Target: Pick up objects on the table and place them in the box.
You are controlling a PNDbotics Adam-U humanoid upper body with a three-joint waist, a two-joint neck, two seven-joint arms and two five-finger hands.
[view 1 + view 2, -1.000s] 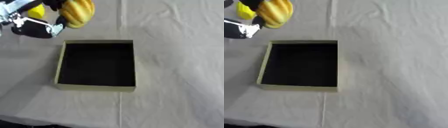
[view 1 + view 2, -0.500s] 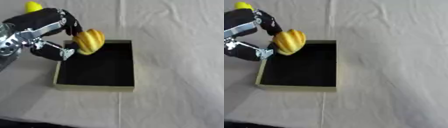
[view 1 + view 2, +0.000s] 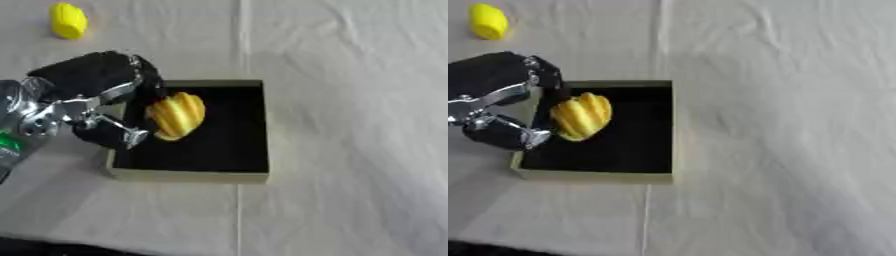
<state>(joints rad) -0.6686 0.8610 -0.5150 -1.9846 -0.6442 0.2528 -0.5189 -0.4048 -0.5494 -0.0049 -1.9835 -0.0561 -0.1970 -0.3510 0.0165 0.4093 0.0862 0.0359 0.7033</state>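
Count: one box (image 3: 254,174), two items, one hand in view. Left hand (image 3: 96,102) comes in from the left edge, over the box's left wall, fingers and thumb curled round a ribbed golden-brown bread roll. Roll sits at the hand's right side, sticking out past the fingers over the dark inside of the box, left half. Can't tell if it touches the box floor. Second item: a small yellow lump (image 3: 68,20) on the tablecloth (image 3: 350,100) at far upper left, well apart from box and hand, untouched. Box is open-topped, pale rim, black inside, nothing else visible in it.
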